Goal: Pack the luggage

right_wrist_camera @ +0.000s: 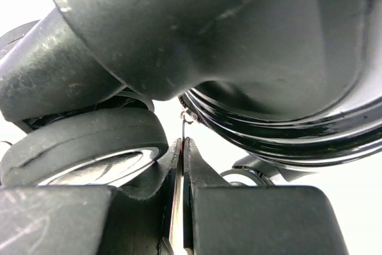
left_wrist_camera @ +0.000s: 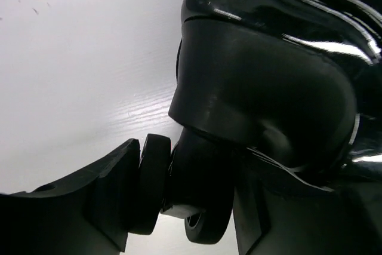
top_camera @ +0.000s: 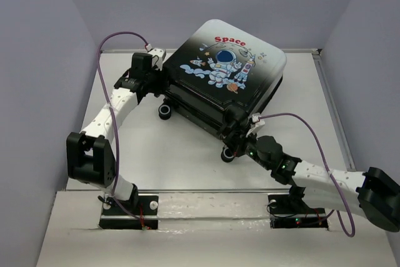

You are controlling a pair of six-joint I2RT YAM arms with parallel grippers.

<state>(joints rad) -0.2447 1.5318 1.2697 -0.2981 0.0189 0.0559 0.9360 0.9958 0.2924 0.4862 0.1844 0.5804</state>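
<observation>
The luggage (top_camera: 225,60) lies flat and closed at the back middle of the table, astronaut and red "Space" print facing up. My left gripper (top_camera: 157,84) is at its left corner; in the left wrist view the gripper (left_wrist_camera: 188,207) has its fingers (left_wrist_camera: 89,207) on either side of a black caster wheel (left_wrist_camera: 206,207) and pressed against it. My right gripper (top_camera: 233,130) is at the near corner; in the right wrist view the gripper (right_wrist_camera: 182,147) is shut on a thin metal zipper pull (right_wrist_camera: 182,125) beside another caster (right_wrist_camera: 83,147).
Two more casters (top_camera: 165,111) (top_camera: 229,154) stick out along the suitcase's near edge. Grey walls close in the white table (top_camera: 156,154) on the left, back and right. Purple cables (top_camera: 112,92) loop over both arms.
</observation>
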